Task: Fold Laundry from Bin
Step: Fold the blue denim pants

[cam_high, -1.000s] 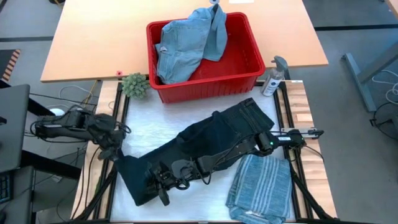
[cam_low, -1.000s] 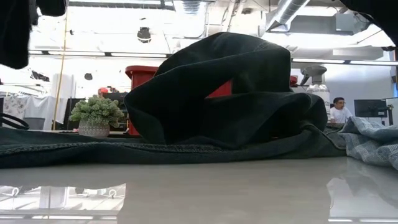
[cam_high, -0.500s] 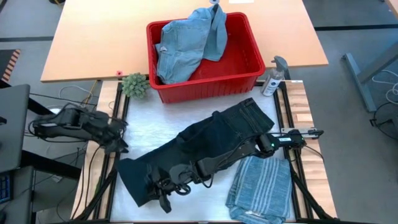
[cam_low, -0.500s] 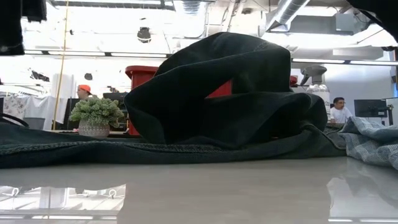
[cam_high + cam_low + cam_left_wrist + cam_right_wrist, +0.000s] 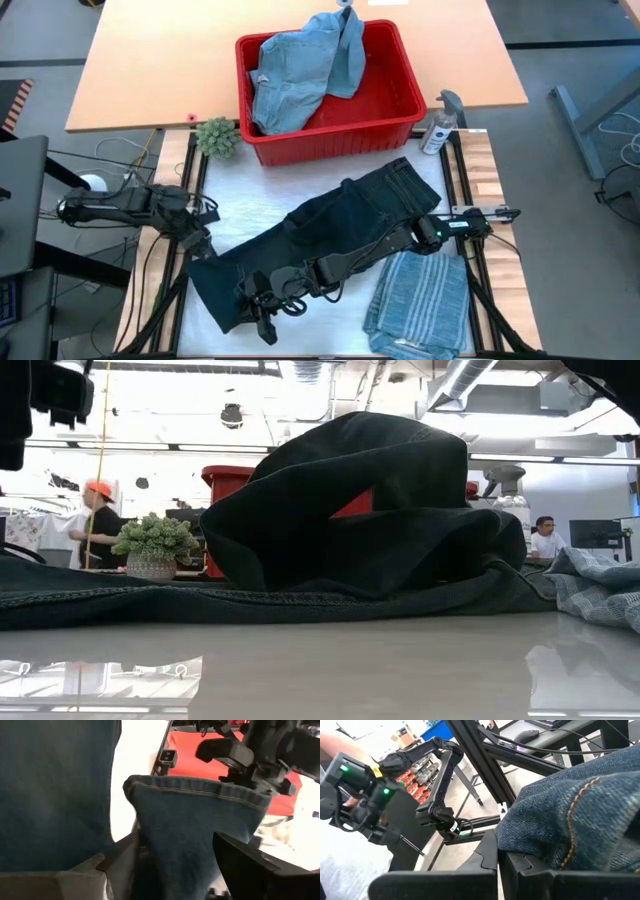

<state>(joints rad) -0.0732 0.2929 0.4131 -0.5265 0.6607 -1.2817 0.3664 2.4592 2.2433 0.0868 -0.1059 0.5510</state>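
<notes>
trousers (image 5: pixel 330 235): dark denim, stitched hem | bin (image 5: pixel 400 125): glossy red plastic

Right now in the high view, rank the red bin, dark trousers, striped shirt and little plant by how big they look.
1. dark trousers
2. red bin, close behind
3. striped shirt
4. little plant

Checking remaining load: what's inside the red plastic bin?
Inside the red plastic bin, light blue denim-like garments are heaped on its left side, one piece draped over the back rim. The right part of the floor shows bare. Anything beneath the heap is covered.
</notes>
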